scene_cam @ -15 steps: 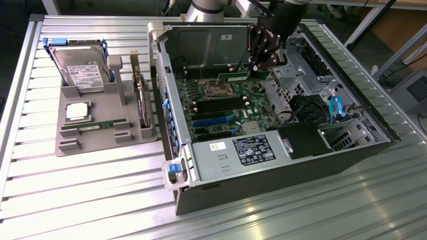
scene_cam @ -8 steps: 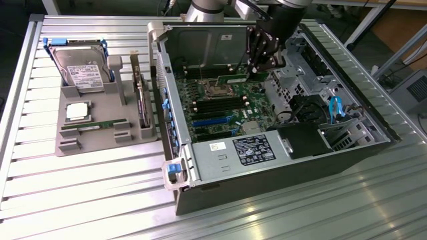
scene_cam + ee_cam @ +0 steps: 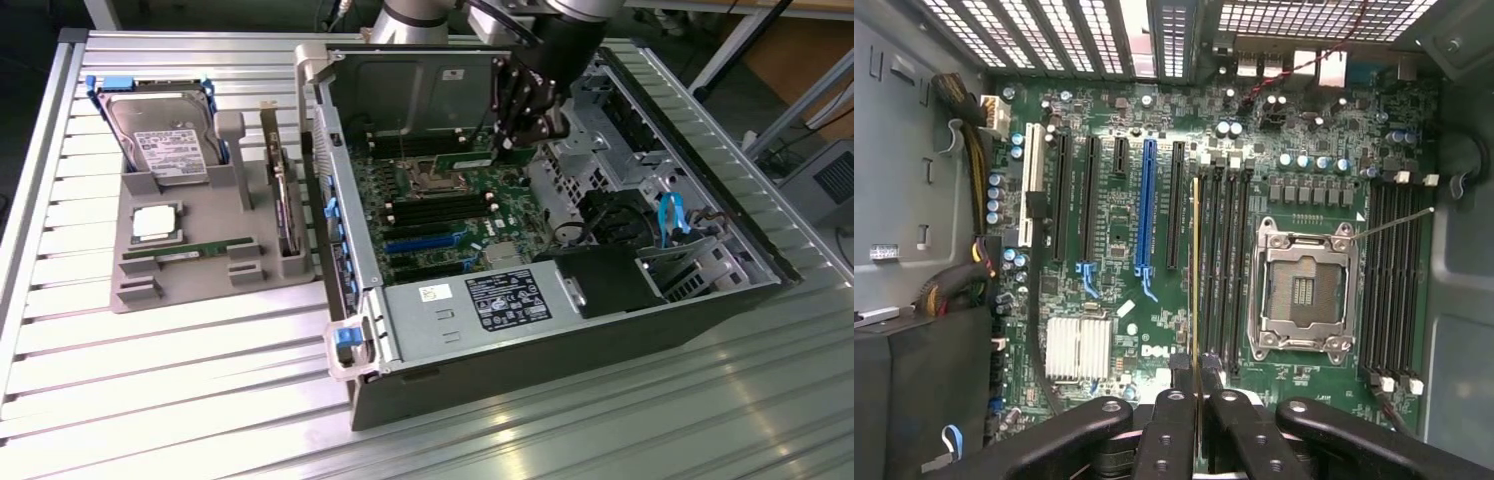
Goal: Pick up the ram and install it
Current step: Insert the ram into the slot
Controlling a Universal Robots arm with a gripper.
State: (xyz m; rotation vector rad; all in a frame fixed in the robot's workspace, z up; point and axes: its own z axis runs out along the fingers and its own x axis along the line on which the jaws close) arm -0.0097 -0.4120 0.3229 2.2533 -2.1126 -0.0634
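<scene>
green ram (image 3: 461,160) stick held edge-on above the motherboard (image 3: 1154,250) slots.

gripper (image 3: 514,140) in case (image 3: 561,330) | holder (image 3: 200,262) on exterior view's left

In the wrist view, the ram (image 3: 1196,300) is seen edge-on, its label and chips hidden, and its near end disappears between the fingers of the gripper (image 3: 1196,425). The gripper's body is cut off by the picture's edge. In the exterior view, the arm (image 3: 400,20) above the gripper is cropped.
</scene>
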